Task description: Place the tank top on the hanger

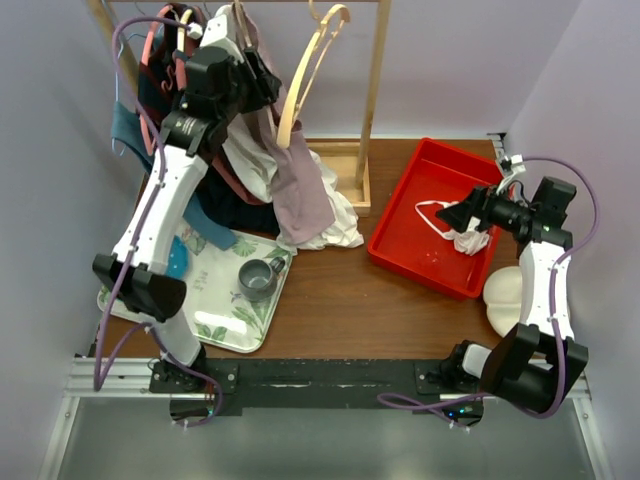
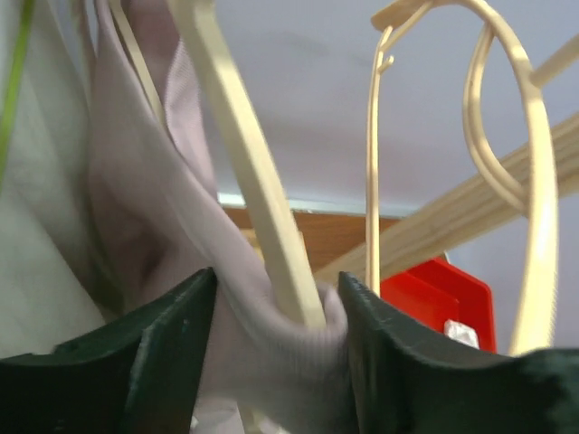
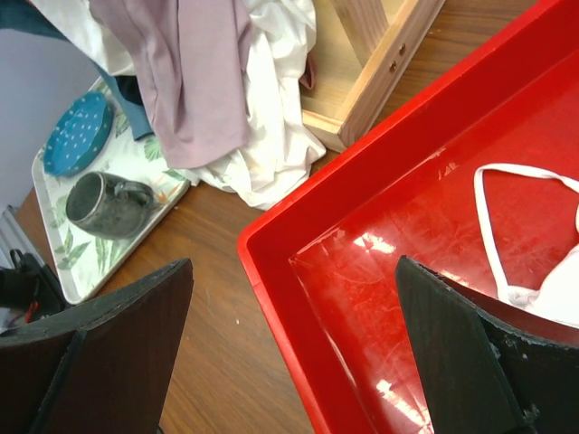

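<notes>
The mauve-pink tank top [image 1: 300,190] hangs from the rack down onto the table, bunched at its top round one arm of the pale wooden hanger [image 1: 308,75]. My left gripper [image 1: 262,85] is raised at the rack. In the left wrist view its jaws [image 2: 276,362] are partly open round a fold of the tank top [image 2: 154,226] wrapped round the lower end of the hanger arm [image 2: 244,163]. My right gripper [image 1: 462,215] is open and empty. In the right wrist view it [image 3: 294,353] hovers over the red tray [image 3: 271,271].
A small white-and-pink garment [image 1: 462,235] lies in the red tray [image 1: 400,250]. A white shirt [image 1: 335,225] is piled under the tank top. Other clothes hang at the rack's left. The wooden rack post [image 1: 375,90] stands at the back. A floral tray [image 1: 215,320] holds a grey mug [image 1: 258,277].
</notes>
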